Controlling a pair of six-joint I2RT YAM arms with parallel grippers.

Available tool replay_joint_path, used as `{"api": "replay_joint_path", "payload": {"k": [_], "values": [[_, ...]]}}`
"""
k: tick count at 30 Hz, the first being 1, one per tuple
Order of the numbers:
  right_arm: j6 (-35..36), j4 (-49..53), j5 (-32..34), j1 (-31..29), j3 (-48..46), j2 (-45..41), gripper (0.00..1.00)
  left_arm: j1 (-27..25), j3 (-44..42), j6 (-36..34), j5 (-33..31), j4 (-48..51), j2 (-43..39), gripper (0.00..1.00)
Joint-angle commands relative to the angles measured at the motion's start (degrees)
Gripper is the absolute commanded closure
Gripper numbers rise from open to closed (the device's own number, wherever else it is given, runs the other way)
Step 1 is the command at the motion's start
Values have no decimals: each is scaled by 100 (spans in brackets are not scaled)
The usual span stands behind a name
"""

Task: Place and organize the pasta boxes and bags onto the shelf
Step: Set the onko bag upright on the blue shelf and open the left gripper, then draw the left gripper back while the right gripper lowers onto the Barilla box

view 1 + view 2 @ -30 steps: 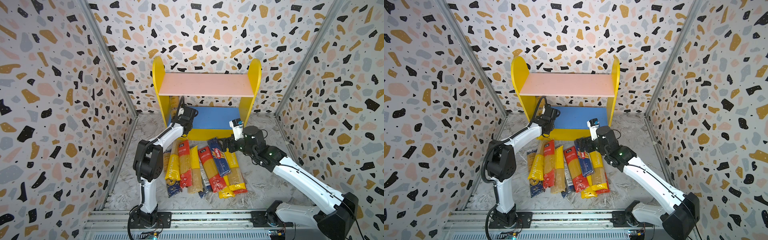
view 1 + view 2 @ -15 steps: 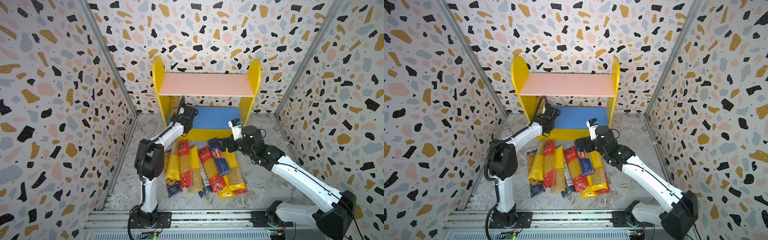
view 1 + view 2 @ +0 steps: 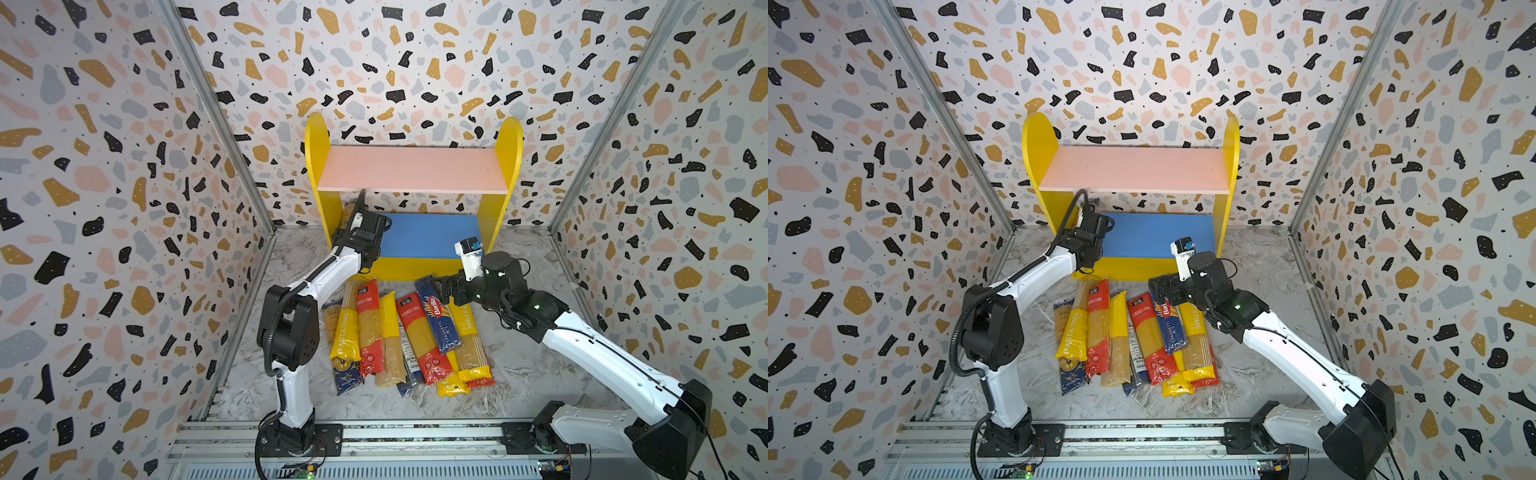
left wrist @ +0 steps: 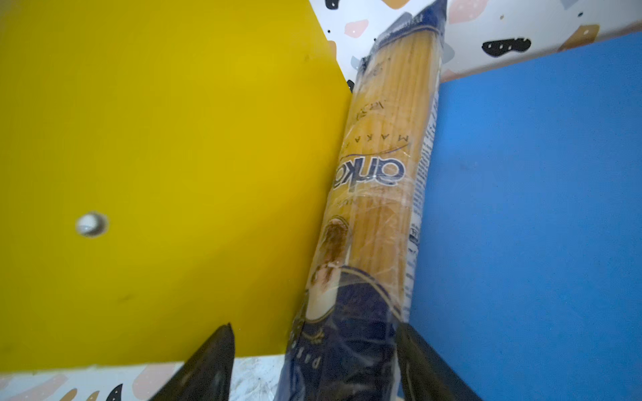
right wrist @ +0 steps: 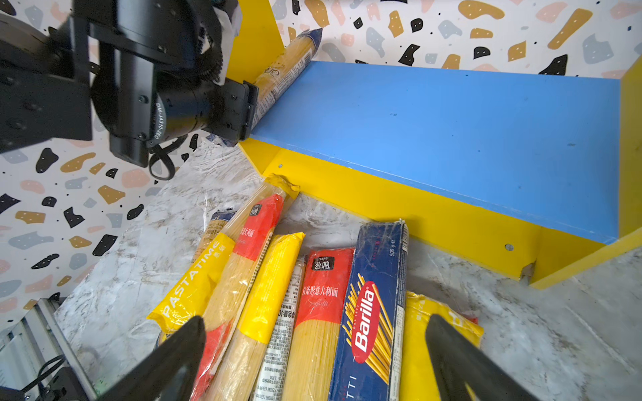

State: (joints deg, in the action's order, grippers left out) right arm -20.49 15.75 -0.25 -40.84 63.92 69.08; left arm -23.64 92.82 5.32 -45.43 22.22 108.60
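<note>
Clear spaghetti bag [image 4: 378, 180] lies on the yellow two-tier shelf [image 4: 156, 156]; left tool [image 4: 312, 328], jaws parted around it, might drag it off; right tool [image 5: 316, 319] gapes.

My left gripper [image 4: 312, 328] has let go: its jaws, still pinched down a second ago, have spread apart, and the dark blue end of the spaghetti bag [image 4: 378, 180] now lies loose between them, with a clear gap on one finger's side and the other finger [image 4: 427, 368] just at the wrapper's edge. My right gripper [image 5: 316, 321] has edged a little to the left over the pile [image 5: 260, 295] since then, only slightly, and the Barilla pack [image 5: 371, 312] now lies well below its jaws, nearer one finger than the other
</note>
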Motion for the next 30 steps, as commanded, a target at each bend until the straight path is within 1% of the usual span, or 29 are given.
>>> {"api": "replay_joint_path", "payload": {"k": [1,6,12,21,24,27,30], "values": [[-64,89,150,-81,213,-94,1,-125,-280,207,86,-448,-504,27],[-139,138,268,-165,93,-251,1,-324,-682,381,288,-443,-794,26],[-255,274,459,-300,-70,-563,1,-754,-1327,716,309,-481,-1299,26],[-514,849,1062,-581,-249,-1124,1,-1653,-2673,1501,667,-952,-2766,26],[-730,1089,1273,-661,-508,-1392,1,-1936,-3085,1784,810,-993,-3212,26],[-936,1202,1319,-732,-816,-1681,1,-2229,-3521,2093,1001,-1000,-3624,26],[-1175,1310,1398,-856,-1122,-1966,1,-2562,-3945,2378,1002,-1012,-3996,25]]}}
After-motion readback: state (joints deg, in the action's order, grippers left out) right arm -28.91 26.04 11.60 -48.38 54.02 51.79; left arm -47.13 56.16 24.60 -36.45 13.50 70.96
